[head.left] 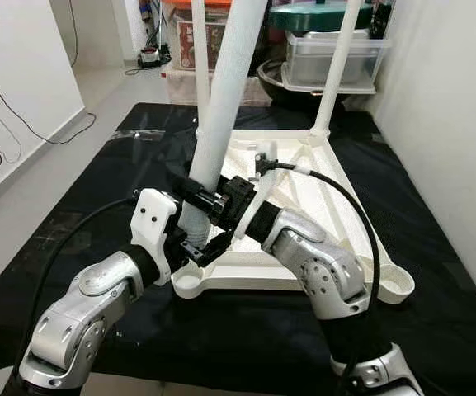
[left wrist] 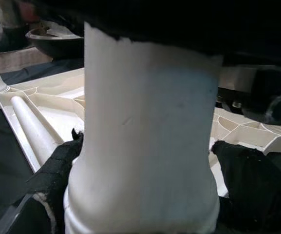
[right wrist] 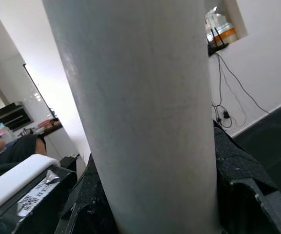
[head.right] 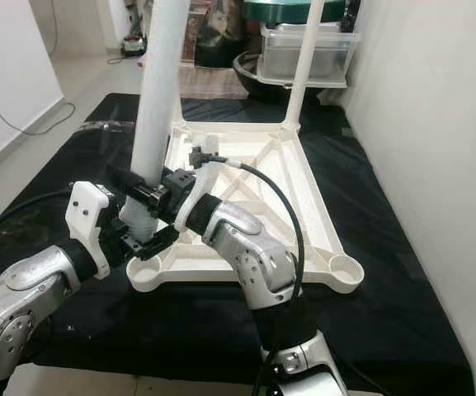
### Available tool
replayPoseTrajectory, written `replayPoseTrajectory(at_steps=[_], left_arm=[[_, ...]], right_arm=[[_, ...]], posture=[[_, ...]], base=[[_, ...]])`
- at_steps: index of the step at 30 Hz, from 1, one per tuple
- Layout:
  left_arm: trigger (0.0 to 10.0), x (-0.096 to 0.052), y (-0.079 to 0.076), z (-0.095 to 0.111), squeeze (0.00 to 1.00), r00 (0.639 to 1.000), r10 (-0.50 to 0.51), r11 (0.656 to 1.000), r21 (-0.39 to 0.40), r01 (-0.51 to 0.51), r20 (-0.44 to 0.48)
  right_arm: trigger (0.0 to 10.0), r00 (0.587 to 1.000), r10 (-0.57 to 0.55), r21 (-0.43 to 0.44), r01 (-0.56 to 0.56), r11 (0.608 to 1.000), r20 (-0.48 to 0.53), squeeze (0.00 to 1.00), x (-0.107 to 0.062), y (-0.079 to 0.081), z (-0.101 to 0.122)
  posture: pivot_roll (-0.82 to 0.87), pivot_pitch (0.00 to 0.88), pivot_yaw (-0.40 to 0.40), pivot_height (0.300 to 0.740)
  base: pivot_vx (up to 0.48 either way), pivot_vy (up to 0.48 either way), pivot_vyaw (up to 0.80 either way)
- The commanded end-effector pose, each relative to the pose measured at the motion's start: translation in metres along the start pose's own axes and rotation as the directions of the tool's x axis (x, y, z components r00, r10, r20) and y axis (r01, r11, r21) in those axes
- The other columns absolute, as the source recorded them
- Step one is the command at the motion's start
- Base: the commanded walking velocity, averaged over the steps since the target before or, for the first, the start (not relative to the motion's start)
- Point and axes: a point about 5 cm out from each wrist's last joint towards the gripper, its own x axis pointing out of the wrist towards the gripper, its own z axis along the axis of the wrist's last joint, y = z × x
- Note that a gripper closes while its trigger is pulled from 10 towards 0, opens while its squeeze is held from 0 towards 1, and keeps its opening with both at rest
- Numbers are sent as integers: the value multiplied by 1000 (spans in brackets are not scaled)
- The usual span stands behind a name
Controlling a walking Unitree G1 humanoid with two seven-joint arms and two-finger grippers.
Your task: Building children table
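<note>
Pincers — two, left [head.left: 195, 241] and right [head.left: 207, 195] — clamp one table leg [head.left: 221, 107].

A black mat [head.left: 97, 190] covers the floor [head.left: 31, 186] beside the white wall. On the mat lies 1 white tabletop [head.left: 328, 210], upside down, ribs showing. A clear plastic sheet [head.left: 139, 134] lies near the mat's far left edge.

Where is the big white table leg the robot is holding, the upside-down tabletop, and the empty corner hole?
table leg [head.left: 221, 107], left eye view, middle of its shaft.
tabletop [head.left: 336, 210], left eye view, ribbed underside near the right edge.
corner socket [head.right: 344, 270], right eye view, near right corner cup's rim.
</note>
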Motion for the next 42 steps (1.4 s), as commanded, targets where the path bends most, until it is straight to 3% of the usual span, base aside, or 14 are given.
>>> replayPoseTrajectory(at_steps=[1, 2, 4, 15, 17, 18, 21, 22, 26, 27, 28, 40, 41, 42], left_arm=[[10000, 0, -1, -4, 0, 999, -14, 1000, 13, 14, -34], [10000, 0, 0, -6, 0, 999, -9, 1000, 10, 9, -44], [0, 0, 2, -12, 0, 996, 8, 1000, 20, -7, -84], [0, -2, -1, -24, 0, 989, 7, 1000, -9, -8, -146], [0, -1, 0, -24, 0, 990, 9, 1000, -4, -9, -142], [0, -1, 2, -23, 0, 990, 23, 1000, 14, -21, -141], [0, -1, 4, -22, 0, 989, 39, 999, 31, -34, -142], [0, 0, 5, -22, 0, 988, 48, 998, 42, -43, -147], [2471, -1, 7, -25, 0, 983, 64, 995, 92, -49, -171], [5725, -2, 6, -27, 0, 981, 60, 993, 109, -40, -183], [10000, -3, 3, -30, 0, 979, 50, 991, 128, -24, -199], [10000, -13, 0, -42, 0, 963, 40, 977, 213, 18, -267], [10000, -13, 1, -42, 0, 964, 47, 973, 231, 15, -261], [10000, -13, 1, -42, 0, 964, 47, 973, 231, 15, -261]], right_arm=[[0, 999, 32, -3, -32, 999, -1, 0, 3, 7, 1], [0, 999, 37, -6, -37, 999, -1, 0, 4, 8, 1], [0, 999, 46, -15, -46, 999, 2, 0, 6, 9, 2], [0, 999, 46, -34, -46, 998, 21, 0, 9, 10, 7], [1725, 999, 43, -33, -43, 999, 17, 0, 9, 10, 7], [10000, 1000, 29, -23, -29, 999, 13, 475, 9, 9, 6], [10000, 1000, 14, -10, -14, 1000, 12, 475, 9, 9, 5], [10000, 1000, 10, -5, -10, 1000, 14, 1000, 9, 8, 6], [10000, 1000, -9, -5, 9, 1000, 18, 1000, 9, 6, 9], [10000, 999, -23, 0, 23, 1000, 27, 0, 11, 3, 12], [10000, 998, -39, 23, 38, 999, 44, 0, 12, 0, 18], [10000, 1000, -4, 47, 3, 999, 24, 0, 14, -7, 30], [0, 1000, 29, 53, -30, 998, 8, 0, 12, -1, 23], [0, 1000, 29, 53, -30, 998, 8, 0, 12, -1, 23]], posture=[[59, 0, -31, 740], [60, 0, -33, 740], [63, 0, -38, 740], [60, 0, -41, 740], [59, 0, -40, 740], [59, 0, -39, 740], [59, 0, -39, 740], [60, 0, -38, 740], [65, 0, -43, 740], [65, 0, -44, 740], [67, 0, -47, 740], [77, 0, -61, 740], [75, 0, -63, 740], [75, 0, -63, 740]], base=[[0, 0, 0], [0, 0, 0], [0, 0, 0], [0, 0, 0], [0, 0, 0], [0, 0, 0], [0, 0, 0], [0, 0, 0], [0, 0, 0], [0, 0, 0], [0, 0, 0], [0, 0, 0], [0, 0, 0], [0, 0, 0]])
